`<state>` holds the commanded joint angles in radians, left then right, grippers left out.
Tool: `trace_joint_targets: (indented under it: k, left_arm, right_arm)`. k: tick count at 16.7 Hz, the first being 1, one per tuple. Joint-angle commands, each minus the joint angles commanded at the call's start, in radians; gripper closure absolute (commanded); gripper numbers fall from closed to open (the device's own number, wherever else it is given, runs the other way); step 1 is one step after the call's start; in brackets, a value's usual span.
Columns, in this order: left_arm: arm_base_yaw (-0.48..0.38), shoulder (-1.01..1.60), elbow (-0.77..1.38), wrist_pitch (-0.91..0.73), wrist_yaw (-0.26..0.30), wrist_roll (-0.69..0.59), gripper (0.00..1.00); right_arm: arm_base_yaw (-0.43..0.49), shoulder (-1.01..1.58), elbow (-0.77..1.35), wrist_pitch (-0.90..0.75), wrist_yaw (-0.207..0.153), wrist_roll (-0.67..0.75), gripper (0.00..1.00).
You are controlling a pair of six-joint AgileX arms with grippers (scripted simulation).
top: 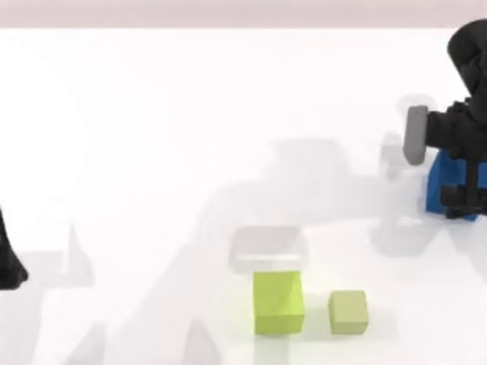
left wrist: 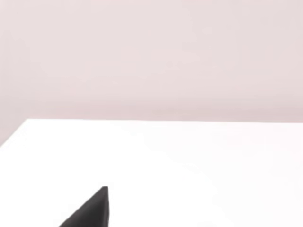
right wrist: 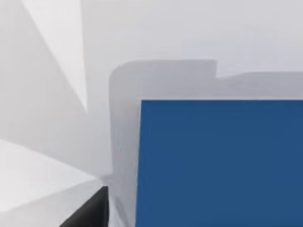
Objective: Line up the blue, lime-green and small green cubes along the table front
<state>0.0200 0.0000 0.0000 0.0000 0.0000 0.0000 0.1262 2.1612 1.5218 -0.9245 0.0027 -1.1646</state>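
Right pincer (top: 462,199) down over the blue cube (top: 435,186), at the right edge of the table (top: 167,137), well apart from the lime-green cube (top: 278,303) and farther back from the table front than it. Dark pincer parts cover most of the blue cube from above, leaving only a blue strip on the side toward the lime-green cube. Cannot tell whether the pincer is apart, together, or clamped on the cube. Right wrist view filled largely by the flat top of the blue cube (right wrist: 220,163), with one dark fingertip (right wrist: 90,210) showing in a corner beside it, and white table (right wrist: 42,94) with grey shadows around.

Lime-green cube near the table front, roughly mid-width. Small green cube (top: 348,312) just beside it, on the side toward the blue cube, a narrow gap between the two, not touching. Both resting flat on the table, about level with each other along the front.

Left arm parked at the left edge of the table, far from the lime-green cube, only a dark sliver in the top view. Left pincer state cannot be told: its wrist view gives only one dark fingertip (left wrist: 92,210) over bare white table (left wrist: 189,161).
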Motion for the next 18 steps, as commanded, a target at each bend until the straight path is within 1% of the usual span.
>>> trace_joint_targets:
  k: [2, 5, 18]
  left_arm:
    - [0.000, 0.000, 0.000, 0.000, 0.000, 0.000, 0.00]
    - [0.000, 0.000, 0.000, 0.000, 0.000, 0.000, 0.00]
    - [0.000, 0.000, 0.000, 0.000, 0.000, 0.000, 0.00]
  right_arm:
    - [0.000, 0.013, -0.024, 0.030, 0.000, 0.000, 0.00]
    - [0.000, 0.013, -0.025, 0.031, 0.000, 0.000, 0.00]
    - [0.000, 0.013, -0.025, 0.031, 0.000, 0.000, 0.98]
